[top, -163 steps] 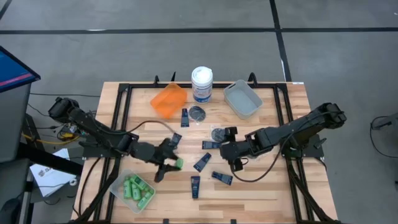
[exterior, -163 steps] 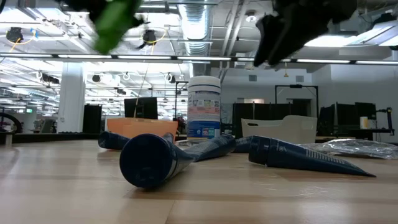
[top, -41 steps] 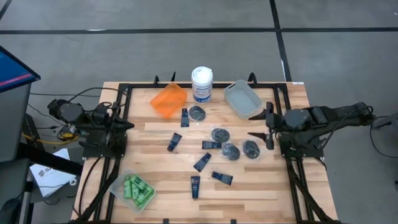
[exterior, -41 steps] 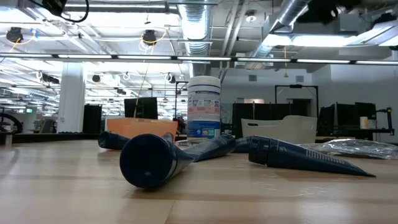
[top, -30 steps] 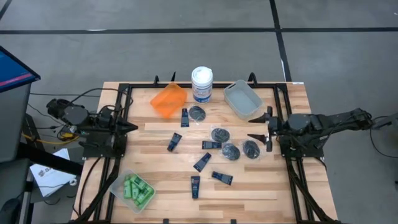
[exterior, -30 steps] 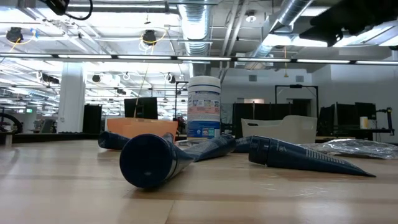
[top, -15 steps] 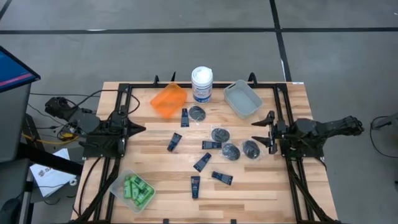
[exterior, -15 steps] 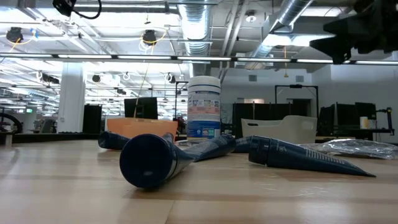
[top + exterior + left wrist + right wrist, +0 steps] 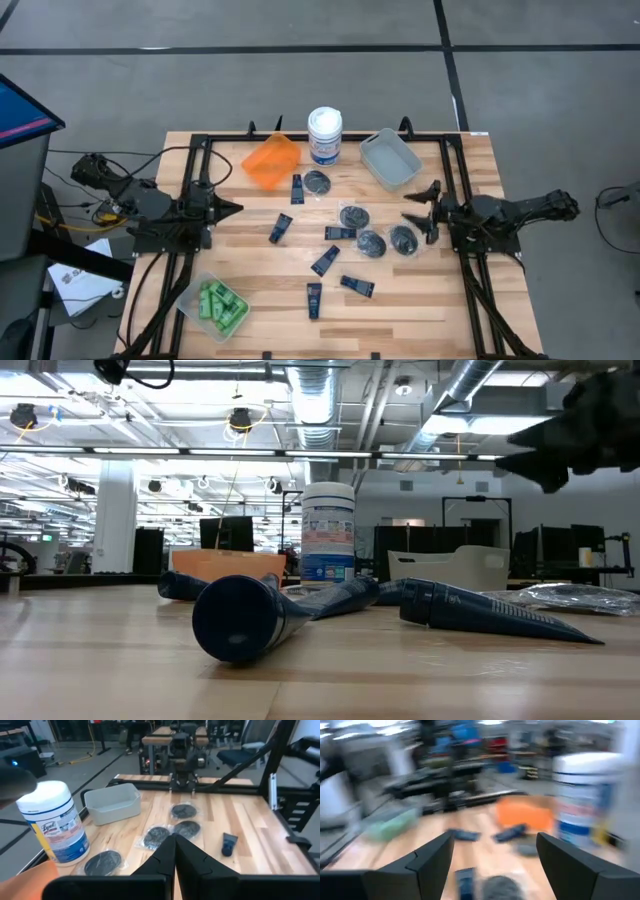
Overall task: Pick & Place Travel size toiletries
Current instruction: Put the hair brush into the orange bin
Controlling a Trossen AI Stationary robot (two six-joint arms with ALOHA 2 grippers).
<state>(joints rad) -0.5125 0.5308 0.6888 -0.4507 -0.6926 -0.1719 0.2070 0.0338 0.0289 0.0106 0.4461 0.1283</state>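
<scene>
The right tool (image 9: 424, 211) hangs at the right edge of the surface (image 9: 420, 290), fingers spread wide and empty, just beside the nearest of the round dark grey pots (image 9: 403, 238). The left tool (image 9: 232, 208) sits at the left edge with its fingers pressed together, holding nothing, well apart from the items.

Along the far side of the surface stand the grey bin (image 9: 391, 158), the orange bin (image 9: 271, 162) and, between them, the white tub with blue label (image 9: 324, 135). The clear bin (image 9: 212, 305) lies at the near left corner with the bright green bottles (image 9: 222, 304) piled inside it (all of them in that one bin).

The remaining toiletries are scattered across the middle, between the two tools. Four dark pots lie in a loose line from just in front of the tub toward the right tool. The dark navy tubes (image 9: 281, 227) are spread from beside the orange bin down to the near edge, none touching the bins. In the low view, one tube (image 9: 247, 616) lies close, its round cap blocking much of what lies behind it.
</scene>
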